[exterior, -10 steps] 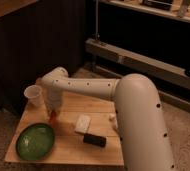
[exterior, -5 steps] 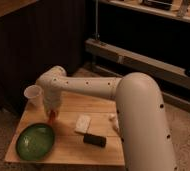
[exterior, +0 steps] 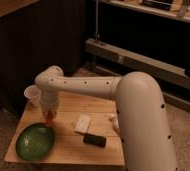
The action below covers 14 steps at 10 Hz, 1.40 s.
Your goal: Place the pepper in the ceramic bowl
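The white arm reaches across the wooden surface (exterior: 100, 102) toward its left side. The gripper (exterior: 49, 118) points down just above the far rim of the green ceramic bowl (exterior: 35, 142), with the red-orange pepper (exterior: 49, 120) at its tip. A translucent cup (exterior: 32, 94) stands behind the arm. A white block (exterior: 82, 123) and a black block (exterior: 94, 140) lie near the middle.

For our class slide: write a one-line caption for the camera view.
Gripper carrying the pepper above the ceramic bowl rim on a wooden table.
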### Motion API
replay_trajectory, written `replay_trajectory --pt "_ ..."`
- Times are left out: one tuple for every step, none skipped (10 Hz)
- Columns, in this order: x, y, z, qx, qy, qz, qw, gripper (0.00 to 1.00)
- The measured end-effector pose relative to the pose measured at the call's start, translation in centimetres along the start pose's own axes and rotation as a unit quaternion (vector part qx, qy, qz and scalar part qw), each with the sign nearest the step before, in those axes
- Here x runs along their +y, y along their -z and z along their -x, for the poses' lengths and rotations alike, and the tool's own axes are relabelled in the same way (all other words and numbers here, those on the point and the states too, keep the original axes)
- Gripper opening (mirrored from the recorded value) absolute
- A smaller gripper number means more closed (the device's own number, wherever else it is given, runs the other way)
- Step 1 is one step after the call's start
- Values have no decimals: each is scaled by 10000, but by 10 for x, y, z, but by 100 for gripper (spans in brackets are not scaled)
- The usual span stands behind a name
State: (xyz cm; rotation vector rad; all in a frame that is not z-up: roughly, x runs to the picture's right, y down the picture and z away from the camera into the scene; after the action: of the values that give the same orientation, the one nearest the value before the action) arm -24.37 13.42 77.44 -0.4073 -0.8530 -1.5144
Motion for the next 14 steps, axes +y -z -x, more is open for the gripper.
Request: replay_trajectory --pt "-1 0 1 -15 3 -6 10000 1" --pt "-2 1 3 -34 56 4 10000 1" --pt "-6 3 8 -46 118 8 9999 1" --pt "-13 4 13 -64 207 10 9998 1" --pt "-17 3 16 -85 266 18 9996 1" --pt "-16 2 16 -103 281 25 9995 1" --pt "-16 2 17 -116 300 36 9995 1" --pt "-20 1 21 -140 358 50 9992 1" --pt "-24 0 24 -143 390 58 9991 1" --pt "-24 0 23 -132 391 60 9991 1" --pt "-25 -1 24 -134 408 68 9991 1" --pt "-27 -2 25 -139 443 76 9989 1" --pt "-26 -3 24 -134 437 87 9989 1" --pt "-24 -4 24 -132 436 90 9989 1"
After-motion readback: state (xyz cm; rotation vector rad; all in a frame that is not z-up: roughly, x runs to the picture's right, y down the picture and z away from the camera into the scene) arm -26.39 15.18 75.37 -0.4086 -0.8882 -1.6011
